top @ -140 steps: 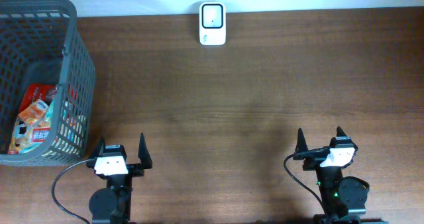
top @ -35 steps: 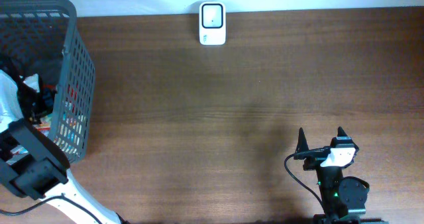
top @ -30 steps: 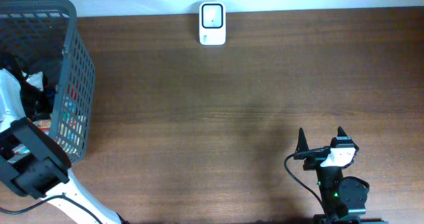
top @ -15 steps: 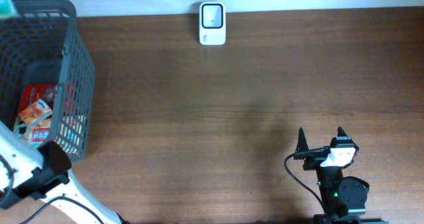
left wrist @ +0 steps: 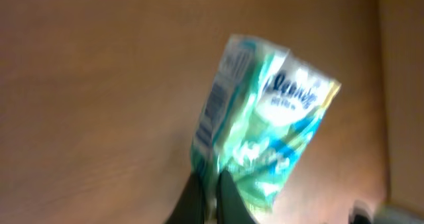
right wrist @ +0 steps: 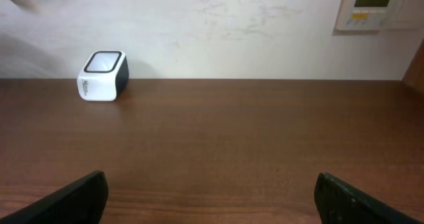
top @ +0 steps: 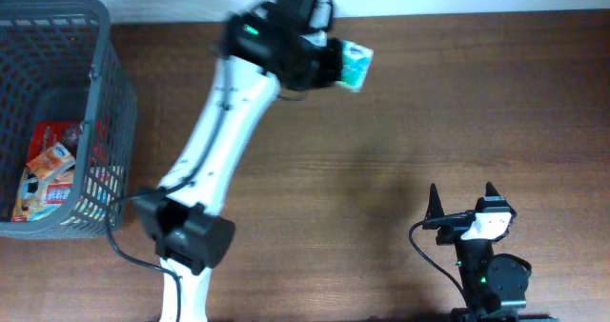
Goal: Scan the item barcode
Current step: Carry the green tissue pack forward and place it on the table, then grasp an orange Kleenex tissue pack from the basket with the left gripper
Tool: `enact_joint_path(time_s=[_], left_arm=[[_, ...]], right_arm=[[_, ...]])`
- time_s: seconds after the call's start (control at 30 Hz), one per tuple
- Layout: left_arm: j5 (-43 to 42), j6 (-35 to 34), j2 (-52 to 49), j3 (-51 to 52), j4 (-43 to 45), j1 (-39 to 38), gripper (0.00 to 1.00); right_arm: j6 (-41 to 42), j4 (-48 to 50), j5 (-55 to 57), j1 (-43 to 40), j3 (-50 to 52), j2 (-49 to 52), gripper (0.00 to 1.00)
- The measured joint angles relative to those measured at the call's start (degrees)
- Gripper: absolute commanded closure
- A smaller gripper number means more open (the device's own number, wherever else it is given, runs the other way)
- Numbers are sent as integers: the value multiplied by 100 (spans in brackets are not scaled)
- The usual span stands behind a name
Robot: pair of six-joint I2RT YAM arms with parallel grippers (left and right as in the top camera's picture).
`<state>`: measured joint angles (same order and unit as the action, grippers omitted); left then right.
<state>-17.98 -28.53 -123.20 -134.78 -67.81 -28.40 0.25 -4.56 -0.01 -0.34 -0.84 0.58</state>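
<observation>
A moment ago my left arm was down in the plastic basket (top: 57, 122); now it has swung across the counter (top: 429, 122) and reaches toward the far edge, with my left fingers (left wrist: 212, 194) pinched tight on the lower end of a teal-and-white tissue packet (left wrist: 265, 131). The packet is off the counter, hanging in the air at the end of my arm and tilted. The picture is smeared by motion, so I cannot make out a barcode on the pale side panel. The white scanner (right wrist: 103, 75) sits at the back of the counter against the wall. From above my arm covers it, and the packet shows just to its right. The pick looks done, and what's left is turning the printed face toward the scanner window. My right fingers (top: 461, 212) are spread wide and empty, parked at the near edge.
</observation>
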Motion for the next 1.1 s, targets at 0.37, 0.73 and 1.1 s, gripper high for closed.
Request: enact_joint_path(time_s=[0.37, 0.73, 1.1], left_arm=[[2570, -3112, -44, 4124, 4269, -769, 45], [2800, 793, 3128, 4118, 3635, -225, 7], [3187, 3803, 3370, 4041, 3086, 5812, 16]], right_arm=[[2, 2, 2, 0, 0, 0, 2], [0, 4, 2, 0, 2, 4, 1], [0, 2, 2, 0, 0, 0, 2]])
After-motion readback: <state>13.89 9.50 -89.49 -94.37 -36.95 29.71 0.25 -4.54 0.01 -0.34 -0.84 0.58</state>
